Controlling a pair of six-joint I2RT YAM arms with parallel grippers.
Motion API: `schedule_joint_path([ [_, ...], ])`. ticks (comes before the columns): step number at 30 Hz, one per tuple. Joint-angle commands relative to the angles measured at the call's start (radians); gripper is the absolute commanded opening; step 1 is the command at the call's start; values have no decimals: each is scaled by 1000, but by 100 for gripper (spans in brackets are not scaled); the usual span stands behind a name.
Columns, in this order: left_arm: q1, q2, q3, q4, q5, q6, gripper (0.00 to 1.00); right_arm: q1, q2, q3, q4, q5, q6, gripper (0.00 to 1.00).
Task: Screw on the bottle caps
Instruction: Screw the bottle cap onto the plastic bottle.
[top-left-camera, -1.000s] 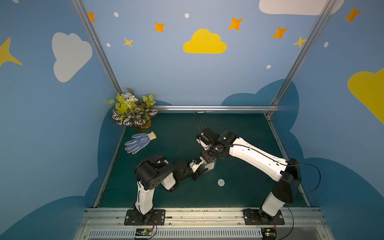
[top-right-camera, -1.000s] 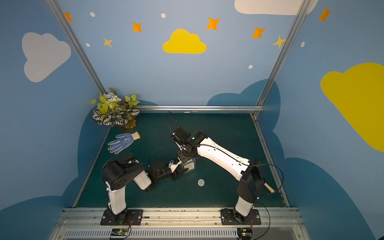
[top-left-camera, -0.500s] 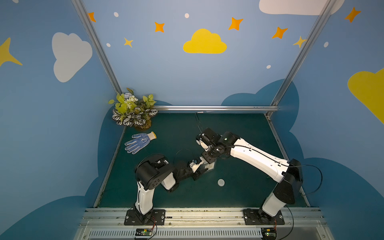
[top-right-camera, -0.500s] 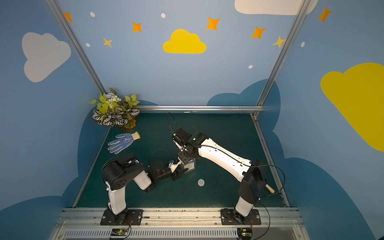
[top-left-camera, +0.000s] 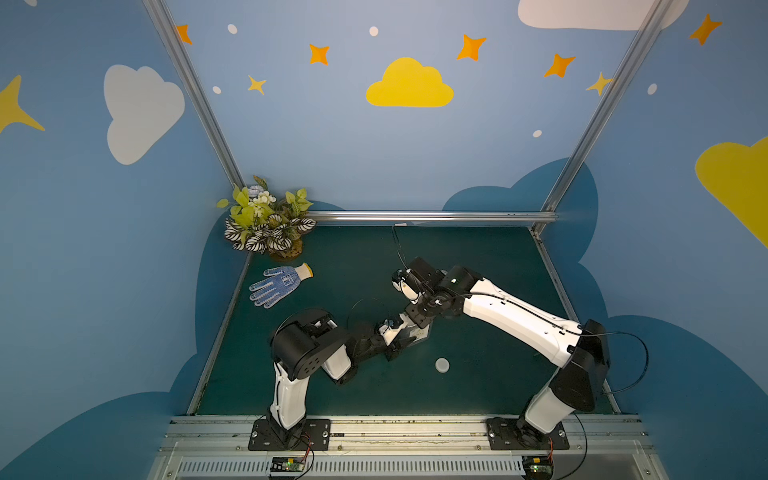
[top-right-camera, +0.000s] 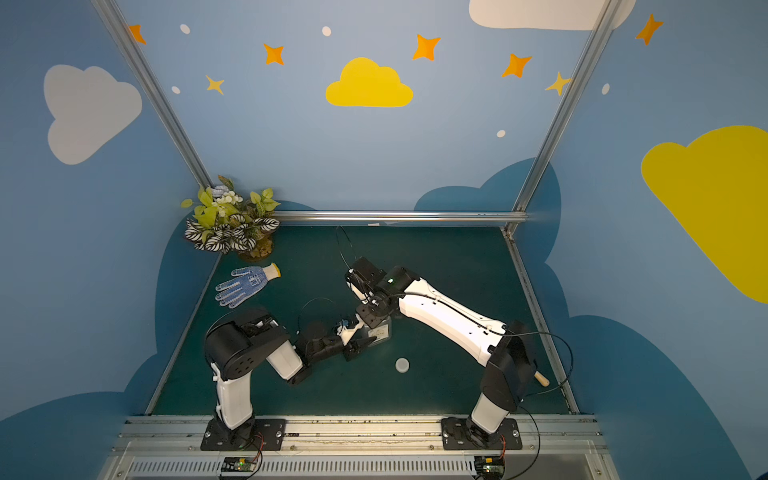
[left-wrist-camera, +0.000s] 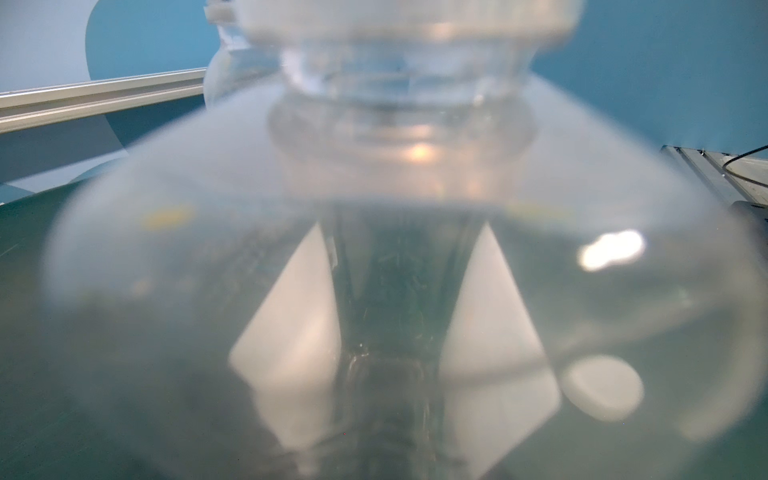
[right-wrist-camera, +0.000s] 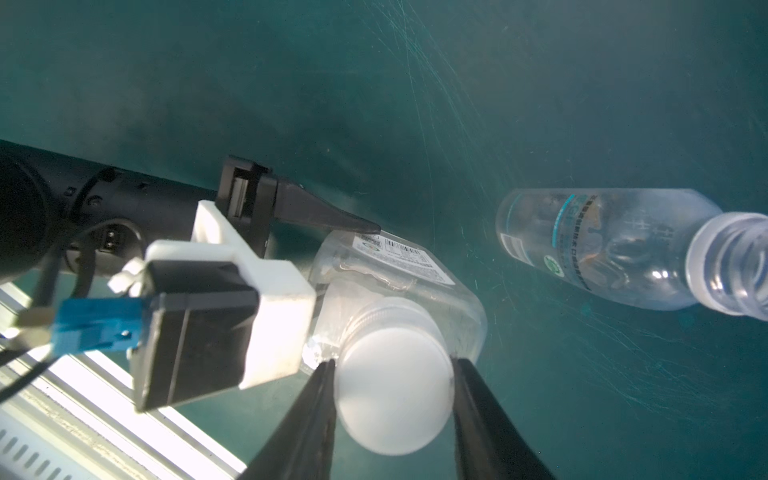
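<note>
I count two bottles: flat-sided bottle, round bottle. Two white caps: fitted cap, loose cap. One glove. One potted plant. Two grippers, mine: left gripper, right gripper.

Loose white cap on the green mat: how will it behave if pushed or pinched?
The loose cap lies flat on the mat, round face up, so a push likely slides it rather than rolls it. Small and low, it is probably light and may skid from a one-sided touch. It looks like stiff plastic; a pinch should hold.
</note>
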Motion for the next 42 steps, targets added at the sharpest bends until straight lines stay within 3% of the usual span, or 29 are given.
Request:
schedule_joint_path([
  [1,8,13,-4,-19,4,-1,2,5,-33,-24,10,-34,-25,41],
  [32,48,-2,10,-51,112,-7,2,-8,-98,-203,162,-94,-107,36],
  [42,81,-35,28,-128,187,0,2,-24,-132,-280,244,-141,-152,28],
])
